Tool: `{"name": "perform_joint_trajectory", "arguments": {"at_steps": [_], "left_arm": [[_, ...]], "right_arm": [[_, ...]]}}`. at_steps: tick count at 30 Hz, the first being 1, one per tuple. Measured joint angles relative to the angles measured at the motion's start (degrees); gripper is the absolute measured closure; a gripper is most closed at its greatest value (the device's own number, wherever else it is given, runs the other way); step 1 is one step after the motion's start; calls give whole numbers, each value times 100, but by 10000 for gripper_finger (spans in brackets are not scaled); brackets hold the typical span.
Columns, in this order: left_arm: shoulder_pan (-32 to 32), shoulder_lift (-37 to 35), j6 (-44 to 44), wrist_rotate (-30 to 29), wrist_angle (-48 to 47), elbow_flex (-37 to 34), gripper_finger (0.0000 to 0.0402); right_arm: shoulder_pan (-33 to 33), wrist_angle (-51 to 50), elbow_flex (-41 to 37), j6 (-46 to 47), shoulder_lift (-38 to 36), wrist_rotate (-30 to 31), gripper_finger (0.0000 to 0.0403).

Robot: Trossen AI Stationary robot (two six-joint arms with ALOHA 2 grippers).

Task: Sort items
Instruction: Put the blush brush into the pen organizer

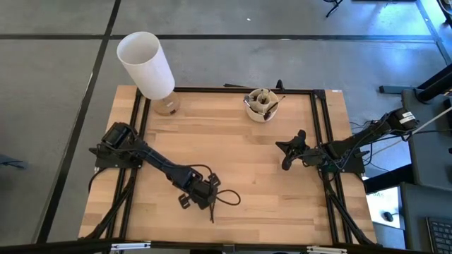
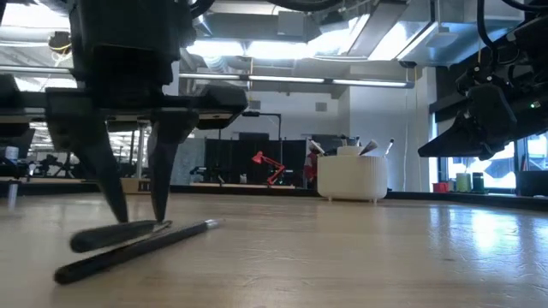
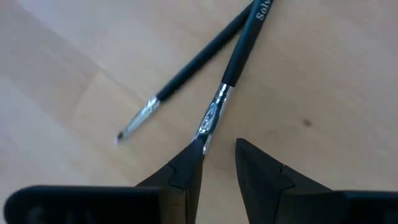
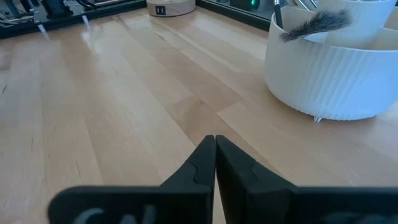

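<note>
The left hand (image 3: pixel 219 157) is down at the near middle of the wooden worktop (image 1: pixel 233 152), its two fingers parted by a narrow gap and holding nothing. One fingertip (image 3: pixel 193 155) touches the silver ferrule end of a black-handled makeup brush (image 3: pixel 233 68) that lies flat on the wood; the other fingertip stands just beside it on bare wood. A second, thinner brush (image 3: pixel 180 84) lies close by, its handle crossing under or against the first one's farther up and its small tip pointing away to the side. From table height the same pair lies on the worktop at the foot of the left hand (image 2: pixel 137 205).

The right hand (image 4: pixel 215 155) hovers over the worktop's right side with its fingers pressed together, empty. Just beyond it stands a ribbed white compartmented cup (image 4: pixel 329 74) with more brushes in it, one with soft dark bristles (image 4: pixel 314 23). A tall white cylinder (image 1: pixel 145 63) stands at the far left corner.
</note>
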Motion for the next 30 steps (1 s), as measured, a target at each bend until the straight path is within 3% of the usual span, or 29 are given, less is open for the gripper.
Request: {"name": "perform_joint_trajectory", "arguments": {"at_steps": [11,23,30], "left_arm": [[-2,0,311,-917,111,8,321],[6,-2,777,-890,121,78,238],[22,-2,1964,-1054,428,79,214]], "right_arm": [[0,0,0,-1,-1,0,389],[1,0,0,-3,0,0,389],[-1,0,0,-24,0,1,389]]}}
